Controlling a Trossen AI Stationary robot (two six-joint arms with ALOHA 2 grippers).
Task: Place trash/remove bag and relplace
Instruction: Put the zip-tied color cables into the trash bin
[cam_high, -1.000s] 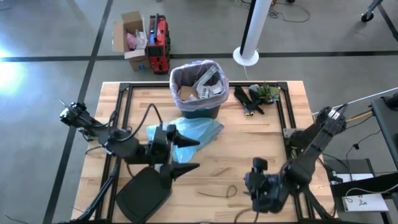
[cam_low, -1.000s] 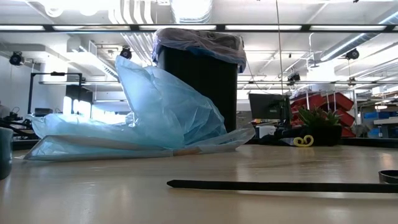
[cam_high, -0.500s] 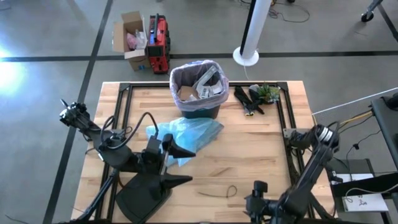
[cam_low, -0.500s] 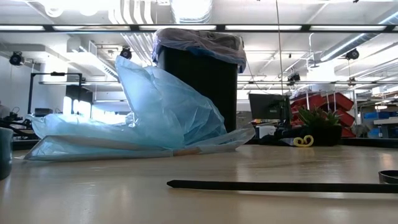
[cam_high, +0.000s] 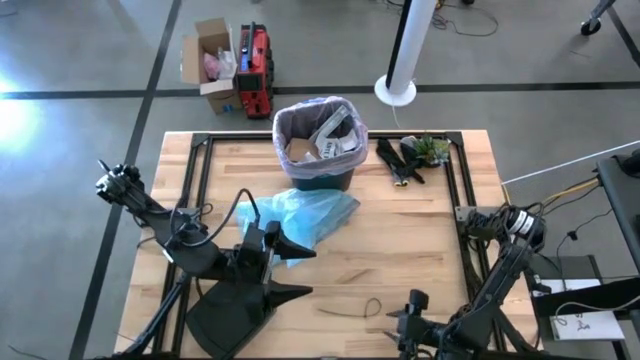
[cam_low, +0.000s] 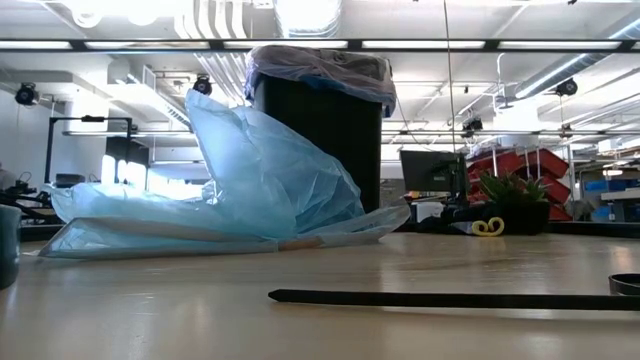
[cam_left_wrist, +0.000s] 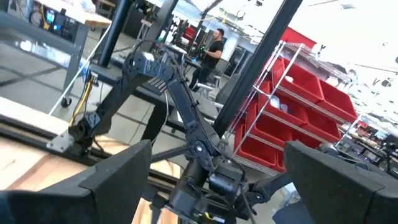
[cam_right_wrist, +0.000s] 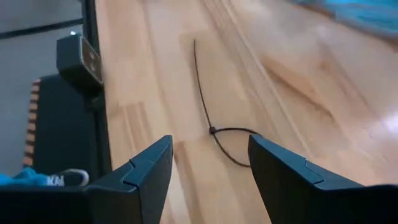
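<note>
Our left gripper (cam_high: 290, 270) hangs over the near left of the counter (cam_high: 420, 225), fingers spread wide and empty. Our right gripper (cam_right_wrist: 208, 165) sits low at the near right edge, fingers apart above a black zip tie (cam_right_wrist: 211, 112). The bag (cam_high: 300, 112) lines the bin (cam_high: 320, 180) at the far side, the trash (cam_high: 320, 145) inside; a blue bag (cam_high: 305, 215) lies just before it.

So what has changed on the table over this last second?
Both arms pulled back toward the near edge. The right gripper slid from beside the black cable tie down to the table's front edge, holding nothing. The left gripper, jaws wide open and empty, drew back a little from the blue bag. The bin with its liner and trash, the blue bag and the cable tie stayed put.
</note>
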